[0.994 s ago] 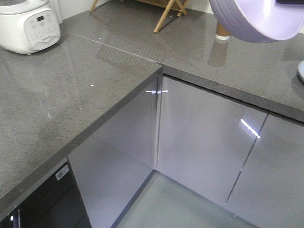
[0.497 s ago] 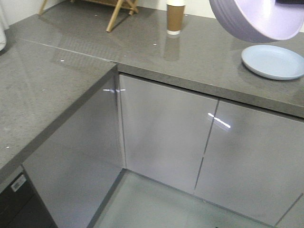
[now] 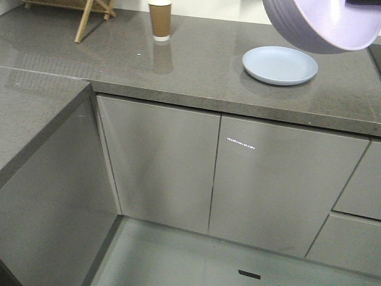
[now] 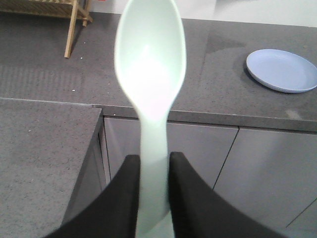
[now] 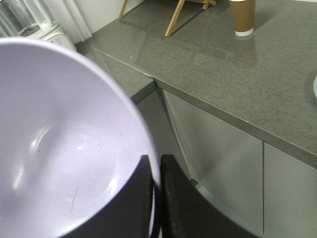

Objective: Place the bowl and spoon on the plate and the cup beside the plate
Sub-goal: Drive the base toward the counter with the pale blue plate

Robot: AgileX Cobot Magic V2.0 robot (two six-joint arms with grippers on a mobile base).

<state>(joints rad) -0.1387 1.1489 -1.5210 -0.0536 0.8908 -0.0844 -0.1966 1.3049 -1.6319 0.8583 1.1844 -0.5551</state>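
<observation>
My left gripper [image 4: 153, 161] is clamping the handle of the spoon [image 4: 150, 74], with the scoop pointing to 12 o'clock, in the air. My right gripper [image 5: 155, 163] is pinching the rim of the bowl [image 5: 59, 148], which is hanging tilted. In the front view, the plate [image 3: 280, 64] is lying on the tabletop [image 3: 202, 65] at 1 o'clock. The cup [image 3: 159, 21] is standing upright at 11 o'clock, well apart from the plate.
</observation>
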